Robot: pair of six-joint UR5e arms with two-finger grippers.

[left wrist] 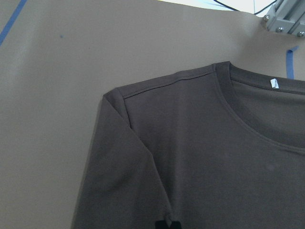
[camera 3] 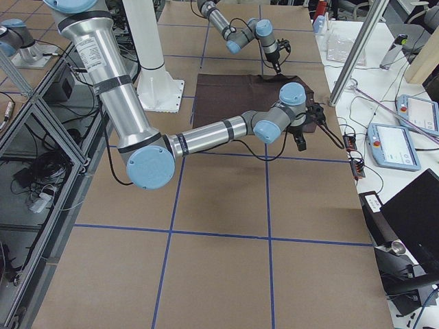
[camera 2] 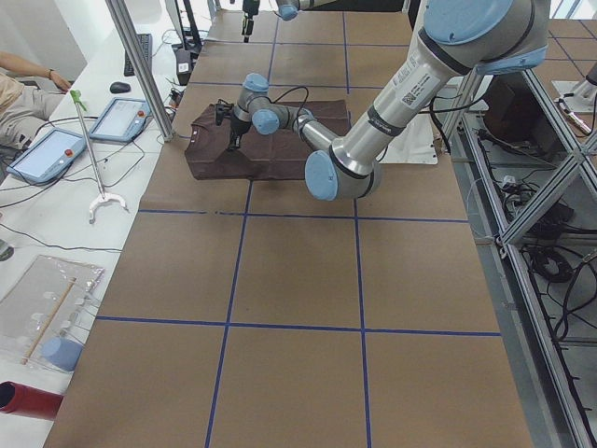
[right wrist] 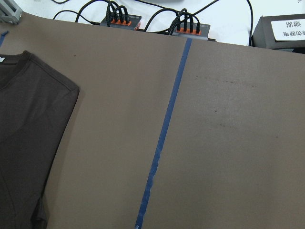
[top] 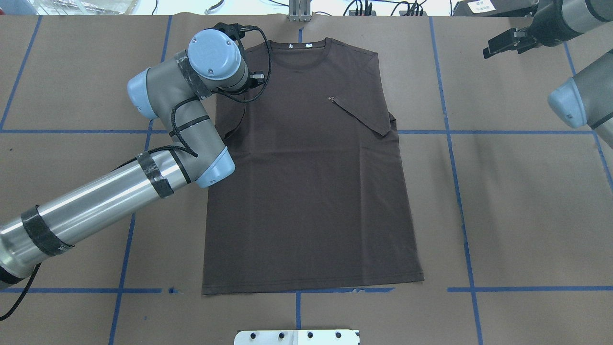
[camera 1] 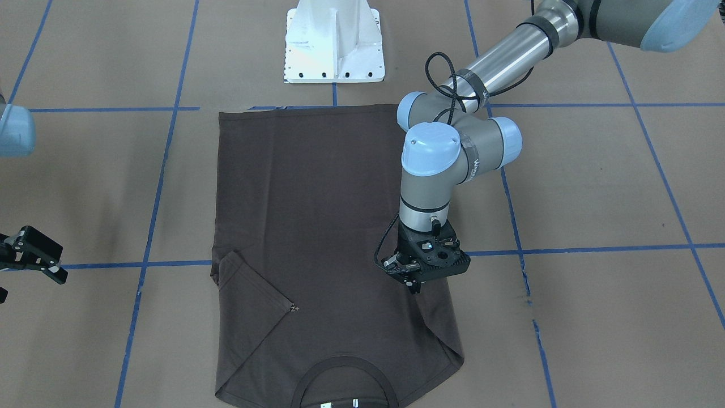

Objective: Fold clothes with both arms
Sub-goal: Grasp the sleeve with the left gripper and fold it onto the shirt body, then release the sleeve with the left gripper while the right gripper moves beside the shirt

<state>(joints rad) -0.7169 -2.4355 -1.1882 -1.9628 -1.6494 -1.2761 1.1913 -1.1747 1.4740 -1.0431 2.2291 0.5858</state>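
The dark brown T-shirt (camera 1: pixel 317 215) lies flat mid-table (camera 1: pixel 595 187), hem towards the white pedestal (camera 1: pixel 334 42), collar (camera 1: pixel 345 362) at the far edge, 1 sleeve (camera 1: pixel 252 297) folded inward. The left gripper (camera 1: pixel 415 283) stands on the opposite side edge, fingers together; whether they pinch cloth is unclear. The right gripper (camera 1: pixel 56 263), fingers apart, hangs well clear over bare paper.

T-shirt (top: pixel 306 191): dark brown-grey, plain all over
Neck tags (top: pixel 309 45): white
Tiny mark by the folded sleeve: pale
Table (top: pixel 527 215): flat tan-brown
Tape lines (top: pixel 448 143): blue, forming a wide grid on the table
Left arm (top: pixel 96 206): silver tube, grey joints
Tape bands (top: pixel 154 175): black, around the silver tube
Joint caps (top: pixel 213 52): light blue
Cables (camera 1: pixel 427 68): black
Jaws: black on both arms
Base (camera 1: pixel 334 42): white
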